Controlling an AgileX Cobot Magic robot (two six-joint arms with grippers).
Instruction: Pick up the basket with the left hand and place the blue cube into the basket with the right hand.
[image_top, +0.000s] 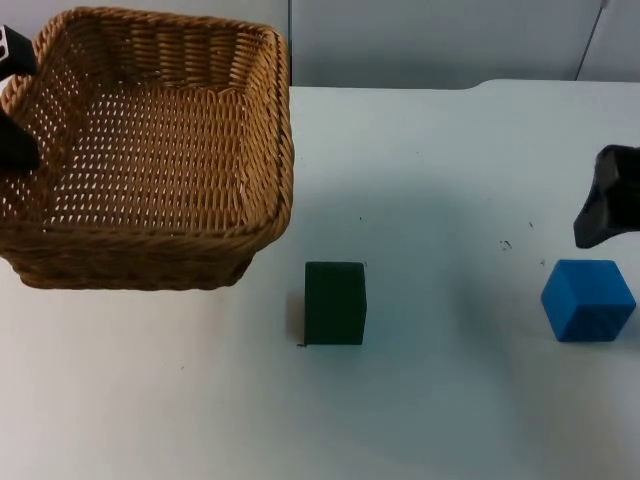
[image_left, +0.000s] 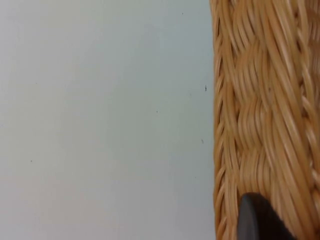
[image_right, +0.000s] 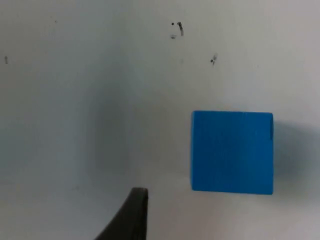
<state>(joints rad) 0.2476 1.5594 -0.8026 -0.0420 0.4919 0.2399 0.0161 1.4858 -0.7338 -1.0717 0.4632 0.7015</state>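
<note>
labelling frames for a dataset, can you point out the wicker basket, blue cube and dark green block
woven wicker basket (image_top: 262, 130): top view, right wall.
blue cube (image_top: 588, 300): top view, middle of the cube.
dark green block (image_top: 335, 303): top view, top face.

Left gripper (image_top: 14, 110), at the far left edge of the top view: matte black throughout, in two blocky parts, one above the other. Bears a small white patch with tiny dark marks at the upper left of the frame. No screws or lettering to make out. In the left wrist view (image_left: 260, 220), ends in a rounded black tip with a faint grey sheen along its edge.

Right gripper (image_top: 608, 208), at the right edge of the top view: likewise plain black, a smooth flaring shape that narrows downward to a blunt point. In the right wrist view (image_right: 131, 216), tapers as a slim, curved black blade, squared off at its end, dull and unmarked.
</note>
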